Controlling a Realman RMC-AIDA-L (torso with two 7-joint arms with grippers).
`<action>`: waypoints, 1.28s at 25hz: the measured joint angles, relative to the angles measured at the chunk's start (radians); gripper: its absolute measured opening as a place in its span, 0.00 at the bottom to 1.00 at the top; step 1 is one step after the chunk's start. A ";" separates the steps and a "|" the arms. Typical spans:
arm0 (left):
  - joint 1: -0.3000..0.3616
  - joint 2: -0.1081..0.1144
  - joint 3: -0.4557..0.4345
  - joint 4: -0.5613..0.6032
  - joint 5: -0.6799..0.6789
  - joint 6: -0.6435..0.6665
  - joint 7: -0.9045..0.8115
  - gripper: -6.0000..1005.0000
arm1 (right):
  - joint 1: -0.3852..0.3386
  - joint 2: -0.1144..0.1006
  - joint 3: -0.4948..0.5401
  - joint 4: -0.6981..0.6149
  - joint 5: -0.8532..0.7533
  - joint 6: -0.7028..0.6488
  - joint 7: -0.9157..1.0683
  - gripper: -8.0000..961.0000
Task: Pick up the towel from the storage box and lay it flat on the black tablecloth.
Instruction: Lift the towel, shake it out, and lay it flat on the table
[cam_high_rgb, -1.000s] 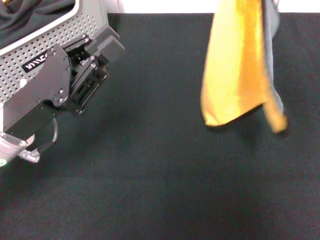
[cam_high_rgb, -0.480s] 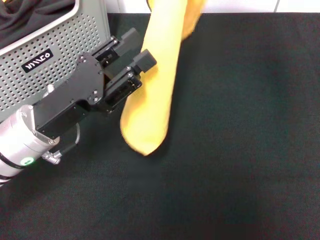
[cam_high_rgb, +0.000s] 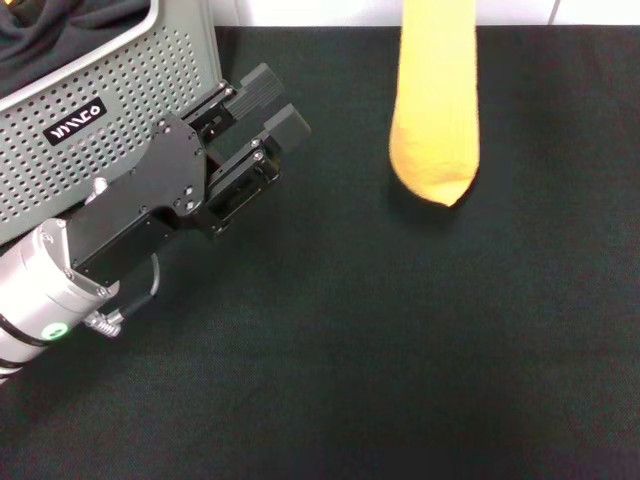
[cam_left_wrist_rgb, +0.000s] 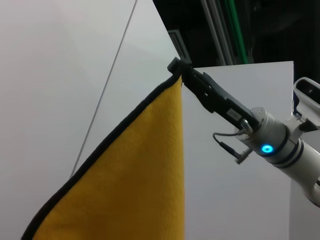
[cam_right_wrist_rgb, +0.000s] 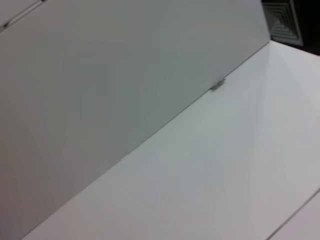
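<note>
The yellow-orange towel (cam_high_rgb: 435, 110) hangs in a narrow fold from above the head view's top edge, its lower end over the far middle of the black tablecloth (cam_high_rgb: 400, 340). The left wrist view shows the towel (cam_left_wrist_rgb: 135, 175) dangling by one dark-edged corner, with my right gripper (cam_left_wrist_rgb: 176, 66) shut on that corner. My left gripper (cam_high_rgb: 275, 105) hovers well above the table beside the storage box (cam_high_rgb: 110, 90). It is open and empty, well to the left of the towel. The right gripper is outside the head view.
Folded black fabric (cam_high_rgb: 60, 20) lies inside the perforated grey box at the far left. A white wall runs behind the table's far edge. The right wrist view shows mostly white panels.
The hanging towel swung from the right across to my left gripper, then back to the middle. My left arm moved forward and to the right, away from the box front.
</note>
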 joint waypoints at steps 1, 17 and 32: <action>-0.001 0.000 0.000 -0.002 0.002 0.000 0.000 0.55 | 0.001 0.000 -0.003 0.000 0.000 0.017 0.000 0.03; -0.012 0.000 0.062 0.005 0.003 0.111 0.001 0.55 | 0.004 0.005 -0.214 0.078 -0.171 0.462 -0.001 0.03; -0.069 -0.002 0.065 -0.002 0.005 0.104 0.001 0.55 | 0.077 0.006 -0.341 0.216 -0.230 0.825 -0.013 0.03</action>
